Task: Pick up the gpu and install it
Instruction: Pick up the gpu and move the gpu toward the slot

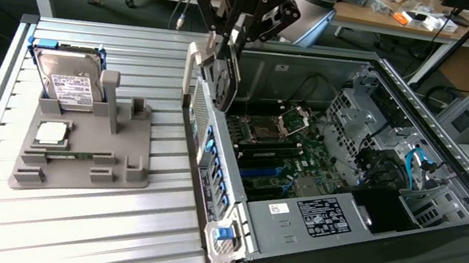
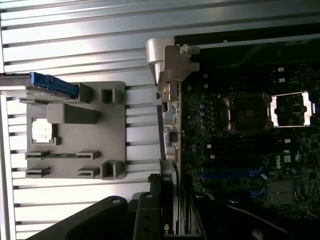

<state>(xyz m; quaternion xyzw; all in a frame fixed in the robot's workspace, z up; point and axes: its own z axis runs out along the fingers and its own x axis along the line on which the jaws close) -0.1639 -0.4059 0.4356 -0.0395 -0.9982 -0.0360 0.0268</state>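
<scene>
Carrying looks like the step in hand. From the grey moulded parts holder (image 1: 81, 154) at nine o'clock on the slatted metal table (image 1: 72, 232), look to two o'clock. There the black claw (image 1: 231, 41) pinches the dark flat gpu (image 1: 225, 81) upright above the rear wall of the open silver computer case (image 1: 434, 128). Seating it, I judge, calls for lining its edge up with the blue motherboard slot (image 1: 261, 172).

Black gripper (image 1: 231, 39) with linked fingers, round pivot pins and white lettering on its body; at its two o'clock, a rounded silver-grey arm (image 1: 317, 11).
</scene>
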